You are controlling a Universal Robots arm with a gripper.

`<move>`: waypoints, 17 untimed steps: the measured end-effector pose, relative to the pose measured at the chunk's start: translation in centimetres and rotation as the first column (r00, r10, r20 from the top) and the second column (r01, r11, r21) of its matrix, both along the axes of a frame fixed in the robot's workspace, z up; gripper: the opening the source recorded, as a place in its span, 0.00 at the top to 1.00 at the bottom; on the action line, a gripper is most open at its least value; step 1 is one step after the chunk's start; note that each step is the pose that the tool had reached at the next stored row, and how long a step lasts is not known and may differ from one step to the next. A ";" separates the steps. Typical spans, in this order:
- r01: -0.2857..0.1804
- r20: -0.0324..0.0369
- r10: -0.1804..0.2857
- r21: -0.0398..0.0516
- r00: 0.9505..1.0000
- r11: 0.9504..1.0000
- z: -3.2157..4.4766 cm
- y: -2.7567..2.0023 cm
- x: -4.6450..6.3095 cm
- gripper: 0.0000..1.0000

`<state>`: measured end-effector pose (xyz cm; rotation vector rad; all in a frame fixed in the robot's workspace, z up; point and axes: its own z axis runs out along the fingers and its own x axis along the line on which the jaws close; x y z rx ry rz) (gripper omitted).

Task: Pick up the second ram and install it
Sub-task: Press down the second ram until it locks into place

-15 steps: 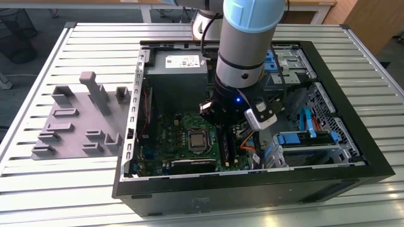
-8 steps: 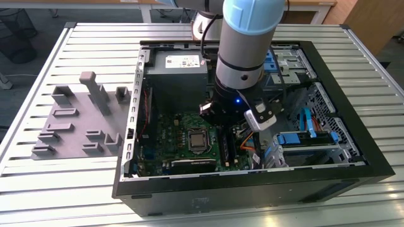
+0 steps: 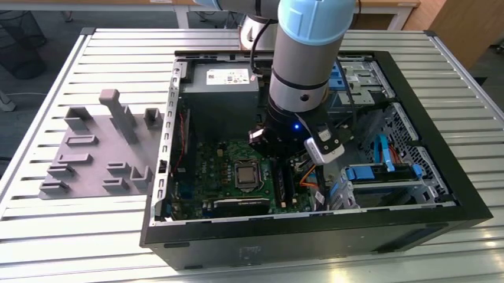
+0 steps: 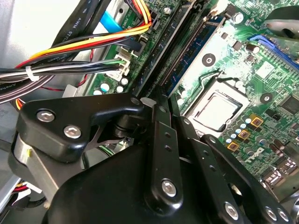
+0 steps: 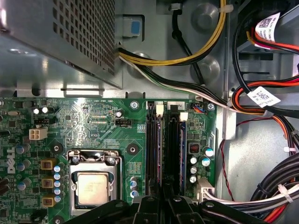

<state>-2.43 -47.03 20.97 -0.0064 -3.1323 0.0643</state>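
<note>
Pincer (image 5: 164, 196), black linkages nearest the lens and pressed together, poised over the motherboard's (image 5: 93, 121) memory slots (image 5: 154, 149) inside the case (image 3: 441, 177), apparently pinching the second ram (image 4: 196, 44) edge-on so it can seat beside the processor (image 5: 93, 186).

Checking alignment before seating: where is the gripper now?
The gripper is inside the computer case, over the memory slots, to the exterior view's right of the processor.
</note>
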 end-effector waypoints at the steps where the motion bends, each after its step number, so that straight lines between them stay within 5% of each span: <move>1: 0.000 0.000 0.000 0.000 1.000 1.000 -0.04 0.00 0.0 0.86; 11: 0.000 0.000 0.000 0.000 1.000 1.000 -0.23 0.00 0.0 0.86; 17: 0.000 0.000 0.000 0.000 1.000 1.000 -0.22 0.00 0.0 0.73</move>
